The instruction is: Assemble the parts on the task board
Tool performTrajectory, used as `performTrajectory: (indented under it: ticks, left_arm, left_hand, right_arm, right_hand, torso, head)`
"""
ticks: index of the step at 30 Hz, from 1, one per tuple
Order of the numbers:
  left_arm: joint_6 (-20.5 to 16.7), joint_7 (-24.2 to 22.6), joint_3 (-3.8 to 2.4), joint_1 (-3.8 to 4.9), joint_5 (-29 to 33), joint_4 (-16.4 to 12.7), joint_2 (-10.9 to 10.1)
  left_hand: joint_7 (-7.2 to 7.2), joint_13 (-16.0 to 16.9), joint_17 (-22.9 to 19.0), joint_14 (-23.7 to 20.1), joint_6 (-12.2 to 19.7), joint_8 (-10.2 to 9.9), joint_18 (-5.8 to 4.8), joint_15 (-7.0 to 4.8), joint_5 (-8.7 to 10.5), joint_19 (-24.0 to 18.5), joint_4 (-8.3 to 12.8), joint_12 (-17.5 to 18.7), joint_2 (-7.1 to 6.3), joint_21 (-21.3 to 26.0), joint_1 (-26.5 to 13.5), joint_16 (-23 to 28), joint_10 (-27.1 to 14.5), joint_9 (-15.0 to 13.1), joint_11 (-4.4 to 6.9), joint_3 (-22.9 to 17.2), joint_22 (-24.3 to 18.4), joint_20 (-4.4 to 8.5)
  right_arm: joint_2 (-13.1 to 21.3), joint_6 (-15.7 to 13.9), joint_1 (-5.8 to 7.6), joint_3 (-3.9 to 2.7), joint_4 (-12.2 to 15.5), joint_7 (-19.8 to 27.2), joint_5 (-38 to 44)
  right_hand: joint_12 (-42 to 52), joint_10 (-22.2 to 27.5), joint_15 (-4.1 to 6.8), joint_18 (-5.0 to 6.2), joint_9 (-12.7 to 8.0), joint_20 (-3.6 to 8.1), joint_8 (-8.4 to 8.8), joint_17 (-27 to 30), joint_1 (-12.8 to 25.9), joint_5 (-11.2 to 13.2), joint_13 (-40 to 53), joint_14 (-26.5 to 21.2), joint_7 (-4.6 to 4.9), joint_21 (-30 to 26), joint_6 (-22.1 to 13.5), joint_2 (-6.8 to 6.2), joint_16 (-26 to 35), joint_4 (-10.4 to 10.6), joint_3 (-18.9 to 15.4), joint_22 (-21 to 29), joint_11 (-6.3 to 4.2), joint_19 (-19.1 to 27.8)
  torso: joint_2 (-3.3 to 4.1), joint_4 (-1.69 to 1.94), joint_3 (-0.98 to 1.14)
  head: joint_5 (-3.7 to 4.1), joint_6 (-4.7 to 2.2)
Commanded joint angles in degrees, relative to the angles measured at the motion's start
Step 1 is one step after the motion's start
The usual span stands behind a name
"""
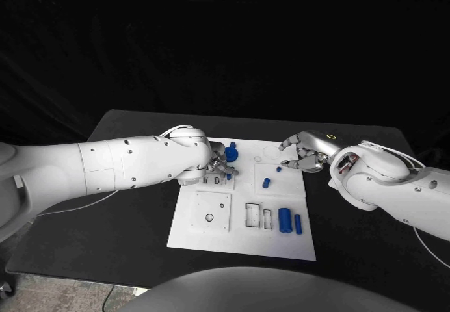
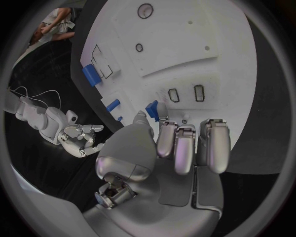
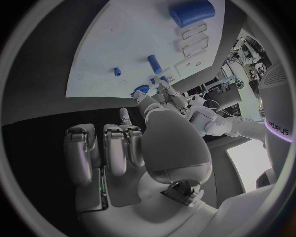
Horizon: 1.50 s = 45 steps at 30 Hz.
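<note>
Head view: the board (image 1: 242, 224) lies in the middle of the table (image 1: 122, 195). The left hand (image 1: 220, 160) rests at the board's far left corner, its fingers on a blue part (image 1: 231, 155) there; the arm covers that edge of the board, so the grip is hard to read. The right hand (image 1: 302, 155) hovers at the board's far right corner, fingers curled in, apparently holding nothing. On the board's raised square stand a small peg (image 1: 265, 183) and a smaller bit (image 1: 278, 169). At the near right corner lie a fat cylinder (image 1: 284, 220) and a thin rod (image 1: 298, 223), side by side, next to two outlined slots (image 1: 253, 215).

Left wrist view: the left hand (image 2: 166, 148) has its thumb tip against the blue part (image 2: 152, 109), the other fingers bent just beside it; whether it is pinched I cannot tell. The right hand (image 2: 81, 138) shows beyond the board (image 2: 185, 59), off its edge.

Right wrist view: the right hand (image 3: 142, 143) has its fingers folded, nothing between them. Beyond it, the left hand (image 3: 165, 95) is at the blue part (image 3: 140, 89) on the board (image 3: 123, 44); the fat cylinder (image 3: 192, 12) lies at the board's near edge.
</note>
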<state>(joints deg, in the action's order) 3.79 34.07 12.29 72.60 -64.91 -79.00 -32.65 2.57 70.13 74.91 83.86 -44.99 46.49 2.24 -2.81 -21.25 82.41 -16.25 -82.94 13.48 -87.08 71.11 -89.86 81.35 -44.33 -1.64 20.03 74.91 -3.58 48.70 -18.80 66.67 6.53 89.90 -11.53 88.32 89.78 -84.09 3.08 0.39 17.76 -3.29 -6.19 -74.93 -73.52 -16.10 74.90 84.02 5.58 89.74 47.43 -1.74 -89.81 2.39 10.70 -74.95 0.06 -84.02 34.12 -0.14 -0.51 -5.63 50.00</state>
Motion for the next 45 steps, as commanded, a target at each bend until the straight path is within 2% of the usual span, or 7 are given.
performTrajectory:
  ticks: [1, 9, 13, 24, 34, 40, 45]
  left_arm:
    - [0.65, -0.81, -0.05, -0.11, -0.27, 0.05, 0.25]
    - [0.96, -0.53, -0.06, -0.30, -0.27, 0.40, 0.30]
    - [0.01, -1.57, -0.06, -0.39, -0.27, 0.39, 0.20]
    - [-2.69, -3.91, -0.06, -0.49, -0.27, -0.34, -0.63]
    - [-4.89, -4.25, -0.05, -0.57, -0.28, -2.38, -3.40]
    - [-5.53, -3.86, -0.03, -0.71, -0.28, -3.76, -5.20]
    - [-6.14, -3.15, -0.01, -0.92, -1.26, -4.76, -6.32]
  left_hand:
    - [0.05, 19.87, 15.09, 6.14, -0.50, -0.49, -0.07, 0.00, -0.51, -0.62, 0.05, -7.06, -0.24, 0.36, 0.67, -0.14, 8.65, -0.21, 2.26, -0.37, 6.99, -0.03]
    - [-0.25, 19.87, 15.09, 6.14, -0.95, -1.61, 0.01, -0.21, -4.83, -0.81, 0.05, -7.06, -0.89, 0.56, 2.35, -0.14, 8.65, -1.34, 2.49, -1.47, 6.88, 0.07]
    - [-0.85, 19.87, 15.09, 6.14, -1.72, -1.59, -0.09, -0.57, -9.13, -0.33, 0.45, -7.06, -1.57, 0.45, 4.68, -0.14, 8.65, -2.67, 2.97, -3.20, 7.38, 0.38]
    - [-1.57, 19.87, 15.09, 6.14, -1.86, -2.17, -0.12, -1.45, -14.74, -0.14, -0.31, -7.06, -5.95, 0.60, 8.90, -0.14, 8.65, -6.05, 3.79, -12.00, 7.68, 1.32]
    - [-1.37, 19.87, 15.09, 6.14, -2.50, -3.85, -0.06, -1.53, -14.71, -0.35, -0.44, -7.06, -11.79, 1.03, 5.31, -0.14, 8.65, -8.84, 3.60, -24.61, 7.72, 1.28]
    - [-1.19, 19.87, 15.09, 6.14, -2.82, -5.16, 0.03, -1.24, -12.24, -0.57, -0.06, -7.06, -15.72, 1.38, 2.59, -0.14, 8.65, -10.40, 3.47, -35.11, 7.70, 1.19]
    - [-0.91, 19.87, 15.09, 6.14, -2.48, -6.16, 0.10, -1.06, -11.36, -0.84, 0.17, -7.06, -17.01, 1.63, 1.08, -0.14, 8.65, -10.84, 3.33, -38.60, 7.56, 1.02]
  right_arm:
    - [0.01, 0.85, -0.04, 0.00, -0.07, -0.26, 0.04]
    - [-0.02, 0.86, -0.13, 0.00, -0.50, -0.29, -0.39]
    - [-0.07, 0.89, -0.28, 0.00, -0.72, -0.31, -0.55]
    - [-0.17, 0.80, -0.70, 0.00, -1.27, -0.34, -1.04]
    - [0.04, 0.54, -1.13, 0.00, -1.56, -0.27, -1.40]
    - [0.11, 0.41, -1.32, 0.00, -1.75, -0.22, -1.66]
    - [0.16, 0.24, -1.44, 0.00, -1.83, -0.19, -1.71]
  right_hand:
    - [0.22, -5.91, -0.30, -0.39, -0.08, -0.37, 0.22, -15.07, 0.18, -0.42, 15.10, 5.98, -0.12, 0.26, 0.07, 0.65, -0.19, 0.11, 0.23, -15.05, 0.37, -5.98]
    - [0.22, -5.91, -0.34, -0.39, -0.20, -0.39, 0.24, -15.07, 0.00, -0.80, 15.10, 5.98, -0.05, 0.26, 0.20, 0.93, -0.19, 0.07, 0.50, -15.05, 0.42, -5.98]
    - [0.22, -5.91, -0.36, -0.39, -0.28, -0.40, 0.27, -15.07, -0.13, -1.10, 15.10, 5.98, -0.02, 0.26, 0.26, 1.08, -0.19, 0.02, 0.67, -15.05, 0.45, -5.98]
    - [0.22, -5.91, -0.46, -0.39, -0.66, -0.48, 0.44, -15.07, -0.69, -2.47, 15.10, 5.98, 0.11, 0.26, 0.41, 1.48, -0.19, -0.34, 1.44, -15.05, 0.56, -5.98]
    - [0.22, -5.91, -0.48, -0.39, -0.74, -0.49, 0.49, -15.07, -0.78, -2.76, 15.10, 5.98, 0.14, 0.26, 0.41, 1.52, -0.19, -0.41, 1.58, -15.05, 0.57, -5.98]
    - [0.22, -5.91, -0.49, -0.39, -0.83, -0.51, 0.57, -15.07, -0.88, -2.97, 15.10, 5.98, 0.16, 0.26, 0.35, 1.53, -0.19, -0.51, 1.72, -15.05, 0.60, -5.98]
    - [0.22, -5.91, -0.50, -0.39, -0.86, -0.51, 0.61, -15.07, -0.91, -3.01, 15.10, 5.98, 0.16, 0.26, 0.29, 1.51, -0.19, -0.54, 1.75, -15.05, 0.60, -5.98]
  torso:
    - [-0.04, -0.01, 0.01]
    - [-0.10, -0.03, 0.05]
    - [-0.13, 0.03, 0.06]
    - [-0.12, -0.03, 0.06]
    - [-0.13, 0.10, 0.07]
    - [-0.13, 0.15, 0.08]
    - [-0.12, 0.12, 0.05]
  head:
    - [0.02, 0.00]
    - [0.05, 0.00]
    - [0.20, 0.00]
    - [0.01, 0.00]
    - [-0.14, 0.00]
    - [-0.39, 0.00]
    - [-0.64, 0.00]
